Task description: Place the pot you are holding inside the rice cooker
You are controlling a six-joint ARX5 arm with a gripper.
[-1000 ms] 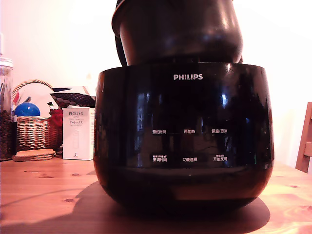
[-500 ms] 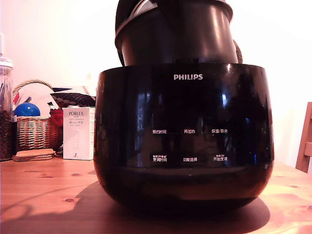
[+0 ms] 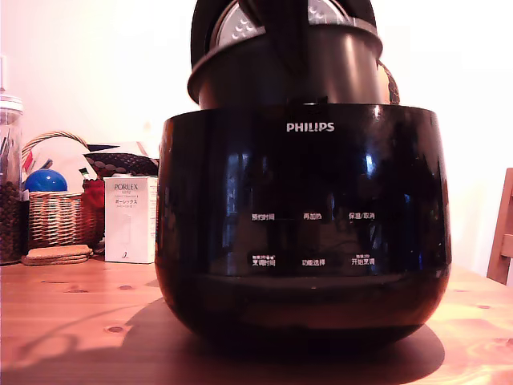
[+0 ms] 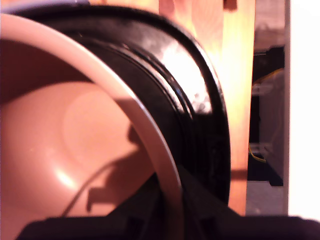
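End effector point(image 4: 170, 210) clamped on thin rim of matte dark pot point(image 3: 337, 76)

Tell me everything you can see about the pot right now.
The pot is a dark, matte round vessel with a thin flared rim, tilted slightly and partly sunk into the open top of the rice cooker, its upper wall still above the cooker's edge. In the wrist view its smooth inside looks pinkish-tan, and the hand clamps the rim.
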